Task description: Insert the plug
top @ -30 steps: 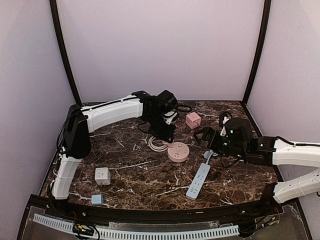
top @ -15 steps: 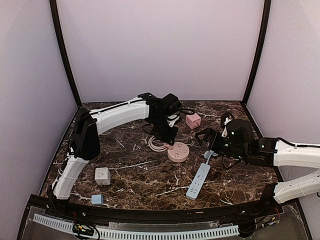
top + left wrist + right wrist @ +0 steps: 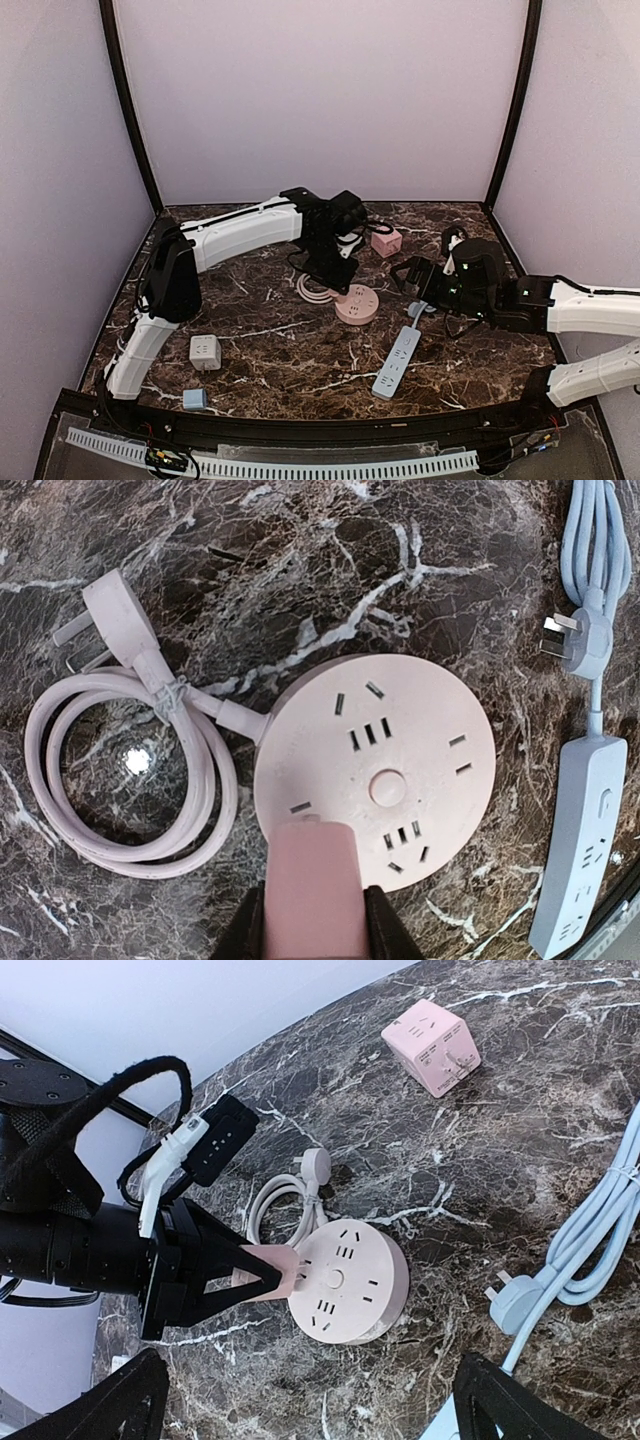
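Barely over round socket (image 3: 425, 715) rim, plug (image 3: 314, 890).

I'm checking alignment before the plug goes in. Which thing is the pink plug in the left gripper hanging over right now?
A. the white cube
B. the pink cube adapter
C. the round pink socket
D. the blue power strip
C: in the left wrist view the pink plug, clamped in the left gripper, overlaps the edge of the round pink socket, while the blue power strip lies off to one side.

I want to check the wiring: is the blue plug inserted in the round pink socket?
No, the blue plug lies loose on the table, apart from the round pink socket.
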Tool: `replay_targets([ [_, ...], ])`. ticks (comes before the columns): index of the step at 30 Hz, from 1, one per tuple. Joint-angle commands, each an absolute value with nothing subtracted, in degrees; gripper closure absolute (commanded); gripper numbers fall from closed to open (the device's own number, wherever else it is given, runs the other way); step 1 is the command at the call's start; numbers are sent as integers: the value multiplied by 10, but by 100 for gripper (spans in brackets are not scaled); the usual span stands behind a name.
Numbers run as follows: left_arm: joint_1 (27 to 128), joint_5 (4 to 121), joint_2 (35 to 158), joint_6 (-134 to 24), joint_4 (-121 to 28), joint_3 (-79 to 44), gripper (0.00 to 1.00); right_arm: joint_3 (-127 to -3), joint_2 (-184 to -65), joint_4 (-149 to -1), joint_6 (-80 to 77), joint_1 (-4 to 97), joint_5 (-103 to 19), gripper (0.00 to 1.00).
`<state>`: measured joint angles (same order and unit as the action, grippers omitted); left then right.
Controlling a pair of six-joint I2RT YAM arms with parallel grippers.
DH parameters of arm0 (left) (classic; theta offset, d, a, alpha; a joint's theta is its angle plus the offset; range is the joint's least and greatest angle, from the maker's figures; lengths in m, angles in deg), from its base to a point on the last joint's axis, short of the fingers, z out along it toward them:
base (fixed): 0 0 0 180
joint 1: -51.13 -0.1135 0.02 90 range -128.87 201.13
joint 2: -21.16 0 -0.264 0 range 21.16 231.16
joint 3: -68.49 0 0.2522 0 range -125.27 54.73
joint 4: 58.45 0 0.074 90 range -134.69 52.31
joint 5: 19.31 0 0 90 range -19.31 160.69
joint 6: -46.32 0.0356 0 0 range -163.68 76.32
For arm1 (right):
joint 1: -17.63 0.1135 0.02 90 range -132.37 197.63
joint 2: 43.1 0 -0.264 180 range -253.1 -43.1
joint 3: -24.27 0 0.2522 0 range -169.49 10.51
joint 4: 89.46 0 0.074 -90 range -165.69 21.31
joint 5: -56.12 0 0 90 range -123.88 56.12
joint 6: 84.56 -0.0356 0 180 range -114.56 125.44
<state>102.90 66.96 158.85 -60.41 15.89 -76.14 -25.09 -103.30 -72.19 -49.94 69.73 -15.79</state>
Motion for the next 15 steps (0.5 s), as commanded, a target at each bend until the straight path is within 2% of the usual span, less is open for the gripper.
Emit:
replay_targets([
  [1,1033,689,1592,-609,185,-772,99,-246,-1030,-723,-493,702,-149,2],
  [15,1033,726,1606,-604,253,-772,99,-251,-1047,-725,-487,701,-150,2],
])
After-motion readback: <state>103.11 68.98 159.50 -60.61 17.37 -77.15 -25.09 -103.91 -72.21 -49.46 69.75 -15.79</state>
